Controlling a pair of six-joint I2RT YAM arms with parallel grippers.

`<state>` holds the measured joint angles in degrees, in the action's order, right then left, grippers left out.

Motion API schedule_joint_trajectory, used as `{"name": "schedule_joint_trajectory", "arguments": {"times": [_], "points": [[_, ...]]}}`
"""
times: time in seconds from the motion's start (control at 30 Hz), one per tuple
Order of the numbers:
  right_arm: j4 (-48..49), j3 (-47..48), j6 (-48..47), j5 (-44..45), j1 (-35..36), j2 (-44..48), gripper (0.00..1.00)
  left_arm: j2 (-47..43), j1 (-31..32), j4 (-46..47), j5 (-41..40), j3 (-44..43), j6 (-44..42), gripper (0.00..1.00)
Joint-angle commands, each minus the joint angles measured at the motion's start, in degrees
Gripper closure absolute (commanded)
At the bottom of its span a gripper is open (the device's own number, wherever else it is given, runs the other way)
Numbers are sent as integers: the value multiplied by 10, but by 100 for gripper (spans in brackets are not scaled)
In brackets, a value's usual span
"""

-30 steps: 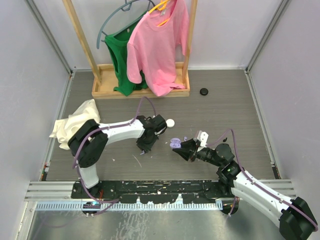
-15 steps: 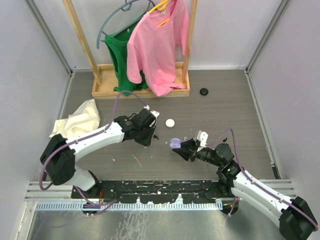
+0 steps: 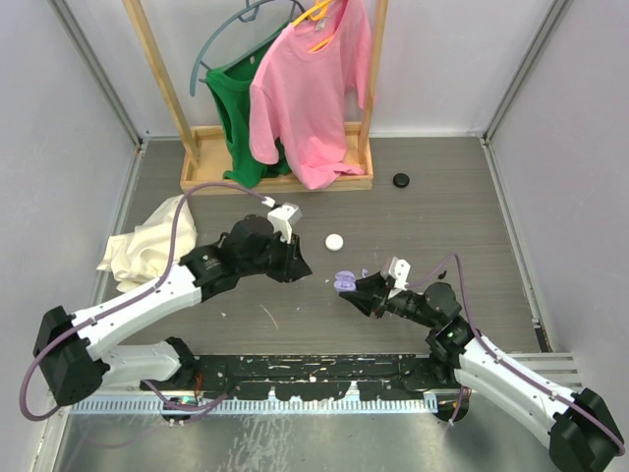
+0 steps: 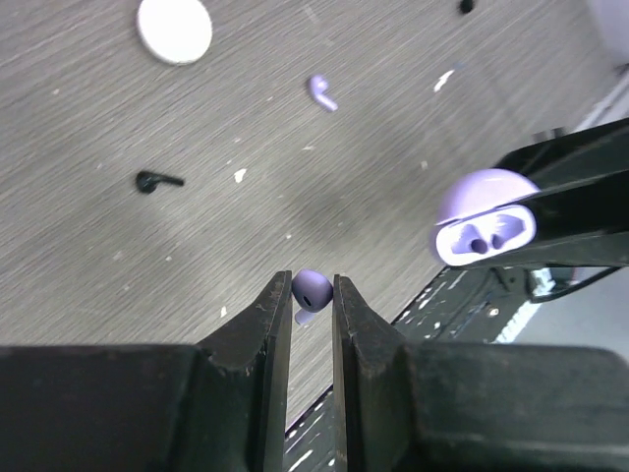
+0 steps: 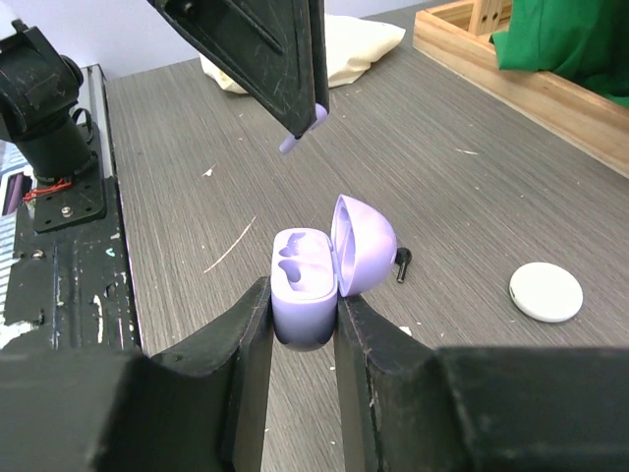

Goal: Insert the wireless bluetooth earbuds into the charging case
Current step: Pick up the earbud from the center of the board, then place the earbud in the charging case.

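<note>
Lilac earbud (image 4: 311, 291) is clamped in your left jaws, above the tabletop (image 4: 118, 118) and short of the open charging case (image 5: 303, 280), which the right jaws grip. Step: carry to insert. Next: line the stem over a well, then lower. Since a second ago the left arm (image 3: 167, 295) has stretched out; the case stayed put.

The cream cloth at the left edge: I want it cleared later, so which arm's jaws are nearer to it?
Left. The left jaws, shut on a lilac earbud, are right of the cream cloth; the right jaws, gripping the open charging case, are farther right.
</note>
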<state>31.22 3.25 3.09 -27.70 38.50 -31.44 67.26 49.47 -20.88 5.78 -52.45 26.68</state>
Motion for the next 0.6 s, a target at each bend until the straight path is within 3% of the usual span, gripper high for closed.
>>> {"name": "schedule_joint_trajectory", "arguments": {"times": [0.0, 0.23, 0.57], "points": [[45, 11, -6, 3, 1, 16, 99, -34, 4, 131, 45, 25, 19, 83], [65, 0, 1, -2, 1, 31, 99, -55, 31, 257, 69, 57, 16, 83], [101, -12, 10, -13, 2, 53, 99, -98, 52, 359, 92, 87, 22, 82]]}}
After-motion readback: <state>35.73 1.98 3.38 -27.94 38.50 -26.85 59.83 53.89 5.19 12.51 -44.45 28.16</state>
